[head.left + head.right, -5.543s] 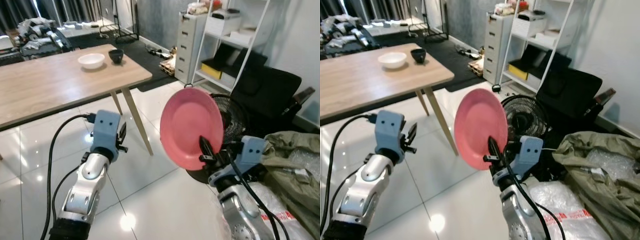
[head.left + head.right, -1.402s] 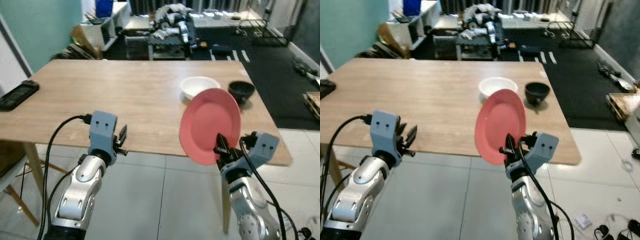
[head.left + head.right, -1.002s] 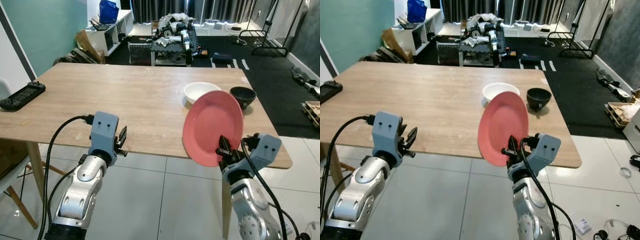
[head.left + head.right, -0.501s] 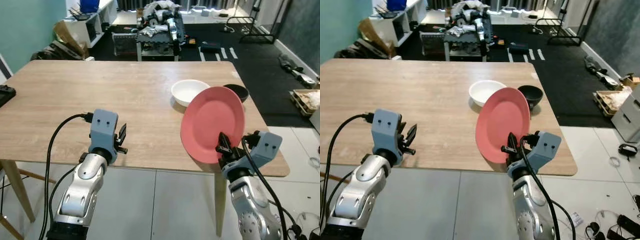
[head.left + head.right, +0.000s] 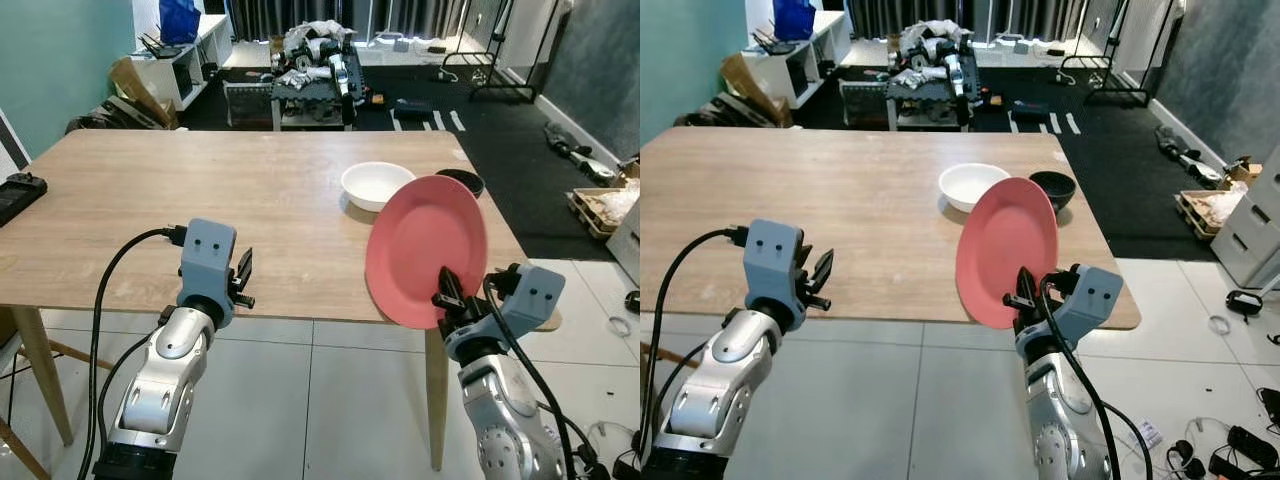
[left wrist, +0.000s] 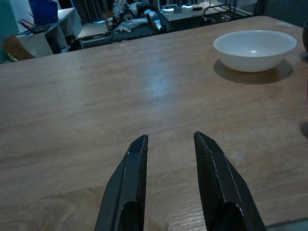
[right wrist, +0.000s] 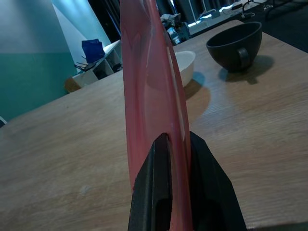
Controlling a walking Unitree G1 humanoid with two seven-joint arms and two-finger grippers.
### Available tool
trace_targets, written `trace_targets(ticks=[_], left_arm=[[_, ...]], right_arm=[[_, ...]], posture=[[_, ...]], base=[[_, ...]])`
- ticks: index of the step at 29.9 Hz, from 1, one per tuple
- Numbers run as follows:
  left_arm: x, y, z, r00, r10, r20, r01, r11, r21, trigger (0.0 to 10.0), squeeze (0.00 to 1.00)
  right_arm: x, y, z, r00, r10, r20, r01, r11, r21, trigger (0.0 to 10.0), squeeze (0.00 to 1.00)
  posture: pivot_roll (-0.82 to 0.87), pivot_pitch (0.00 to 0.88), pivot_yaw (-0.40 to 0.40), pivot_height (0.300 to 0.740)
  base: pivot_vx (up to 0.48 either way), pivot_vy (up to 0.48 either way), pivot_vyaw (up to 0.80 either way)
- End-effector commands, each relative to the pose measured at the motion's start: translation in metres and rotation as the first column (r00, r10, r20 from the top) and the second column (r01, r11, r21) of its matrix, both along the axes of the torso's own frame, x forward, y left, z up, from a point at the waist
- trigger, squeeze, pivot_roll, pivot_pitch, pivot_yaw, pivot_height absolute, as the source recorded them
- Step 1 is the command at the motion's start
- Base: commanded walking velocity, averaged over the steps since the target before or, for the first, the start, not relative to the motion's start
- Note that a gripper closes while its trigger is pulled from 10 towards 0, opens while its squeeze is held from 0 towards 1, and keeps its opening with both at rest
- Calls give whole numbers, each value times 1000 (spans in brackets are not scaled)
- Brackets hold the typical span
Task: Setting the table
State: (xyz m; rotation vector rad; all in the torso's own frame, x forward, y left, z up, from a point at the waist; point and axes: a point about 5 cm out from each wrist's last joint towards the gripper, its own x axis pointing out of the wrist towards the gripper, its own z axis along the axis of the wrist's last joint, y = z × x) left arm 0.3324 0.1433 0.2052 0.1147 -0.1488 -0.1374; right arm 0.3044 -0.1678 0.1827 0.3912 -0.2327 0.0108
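My right gripper (image 5: 445, 297) is shut on the lower rim of a pink plate (image 5: 425, 248), which stands almost upright in front of the near right part of the wooden table (image 5: 200, 210). The same pink plate (image 7: 149, 91) appears edge-on between the black fingers (image 7: 159, 192). On the table's far right sit a white bowl (image 5: 378, 185) and, behind the plate, a black cup (image 5: 462, 181). My left gripper (image 6: 169, 144) is open and holds nothing, hovering at the table's near edge.
A black handheld device (image 5: 18, 192) lies at the table's left edge. Beyond the table are a low cart with clutter (image 5: 310, 70), a dark floor mat and a white shelf (image 5: 175, 55). White tiled floor (image 5: 330, 400) lies under the table's near side.
The camera has shifted a little, so the table sits slightly differently in view. The pink plate stays upright in my right gripper; my left gripper stays open.
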Motion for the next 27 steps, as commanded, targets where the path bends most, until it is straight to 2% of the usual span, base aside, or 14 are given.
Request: trace_targets(ticks=[1, 16, 18, 19, 20, 21, 22, 24, 27], left_arm=[[0, 3, -4, 1000, 16, -15, -16, 1000, 12, 10000, 0], [-2, 1, 1, 1000, 0, 15, 0, 1000, 12, 10000, 0], [-3, 2, 0, 1000, -2, 15, 2, 1000, 19, 10000, 0], [-4, 3, -1, 1000, -1, 10, 1, 1000, 17, 10000, 0], [-4, 3, -1, 1000, -1, 10, 1, 1000, 17, 10000, 0], [-4, 4, -1, 1000, -1, 8, 1, 1000, 16, 10000, 0], [-4, 4, -1, 1000, -1, 8, 1, 1000, 16, 10000, 0], [-4, 3, 0, 1000, -3, 7, 2, 1000, 13, 10000, 0], [-5, 2, 0, 1000, -5, 8, 5, 1000, 10, 10000, 0]], right_arm=[[-1, 0, -6, 1000, 2, -25, -2, 1000, -4, 10000, 0], [0, -4, -2, 999, -33, -7, 33, 999, 20, 10000, 0], [4, -9, -4, 997, -57, -55, 65, 984, 168, 10000, 0], [11, -12, -10, 992, -58, -111, 91, 943, 319, 10000, 0], [11, -12, -10, 992, -58, -111, 91, 943, 319, 10000, 0], [16, -12, -13, 990, -52, -133, 102, 909, 404, 10000, 0], [16, -12, -13, 990, -52, -133, 102, 909, 404, 10000, 0], [24, -10, -14, 987, -51, -150, 117, 872, 475, 10000, 0], [39, 3, -16, 982, 1, -186, 108, 811, 575, 10000, 0]], posture=[[61, 72, 127, 740], [65, 75, 125, 740], [66, 76, 126, 740], [72, 77, 124, 740], [72, 77, 124, 740], [74, 79, 124, 740], [74, 79, 124, 740], [79, 82, 123, 740], [93, 88, 117, 740]], base=[[0, 0, 0], [0, 0, 0], [0, 0, 0], [0, 0, 0], [0, 0, 0], [0, 0, 0], [0, 0, 0], [0, 0, 0], [0, 0, 0]])
